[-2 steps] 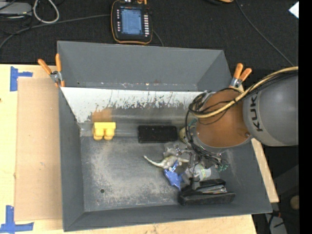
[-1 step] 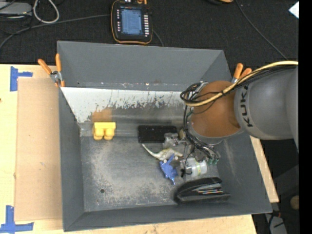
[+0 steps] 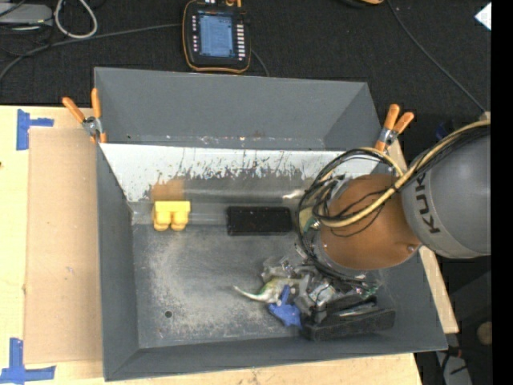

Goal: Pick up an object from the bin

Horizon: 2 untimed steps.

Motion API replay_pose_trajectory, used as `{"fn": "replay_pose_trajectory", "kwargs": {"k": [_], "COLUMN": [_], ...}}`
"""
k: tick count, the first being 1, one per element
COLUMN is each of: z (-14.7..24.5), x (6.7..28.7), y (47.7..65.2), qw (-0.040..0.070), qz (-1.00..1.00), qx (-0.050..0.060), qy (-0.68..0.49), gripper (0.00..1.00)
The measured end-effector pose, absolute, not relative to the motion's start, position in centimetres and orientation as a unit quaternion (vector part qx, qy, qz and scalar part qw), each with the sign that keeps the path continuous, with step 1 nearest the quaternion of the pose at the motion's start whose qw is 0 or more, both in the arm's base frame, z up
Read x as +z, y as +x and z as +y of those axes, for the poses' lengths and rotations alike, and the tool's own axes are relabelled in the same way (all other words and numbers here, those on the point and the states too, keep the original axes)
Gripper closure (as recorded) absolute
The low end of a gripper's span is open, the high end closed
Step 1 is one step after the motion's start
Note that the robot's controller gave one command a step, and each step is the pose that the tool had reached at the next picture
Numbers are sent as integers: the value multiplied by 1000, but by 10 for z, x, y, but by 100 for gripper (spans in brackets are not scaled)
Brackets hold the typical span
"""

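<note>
The end effector (image 3: 322,285) is hanging low over the small heap (image 3: 276,289) in the lower right corner of the bin (image 3: 160,311), beside a blue piece (image 3: 284,315) and a black bar (image 3: 353,322), presumably positioning for a pick, while the orange cover (image 3: 365,227) is hiding whether it is open.

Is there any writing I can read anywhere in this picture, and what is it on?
"KU": on the grey arm casing; further letters curve out of sight.
The screen of the handheld controller: too small to read.
The yellow block and black slab: no writing seen.
</note>
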<state>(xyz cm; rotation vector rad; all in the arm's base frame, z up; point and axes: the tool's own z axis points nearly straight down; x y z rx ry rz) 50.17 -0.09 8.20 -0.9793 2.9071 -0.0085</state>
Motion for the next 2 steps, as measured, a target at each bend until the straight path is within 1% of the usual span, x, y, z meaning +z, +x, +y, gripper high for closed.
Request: {"fn": "replay_pose_trajectory", "kwargs": {"k": [2], "z": [0], "x": [84], "y": [501], "qw": [36], "qz": [947], "qx": [-2], "qy": [-319], "gripper": [100]}}
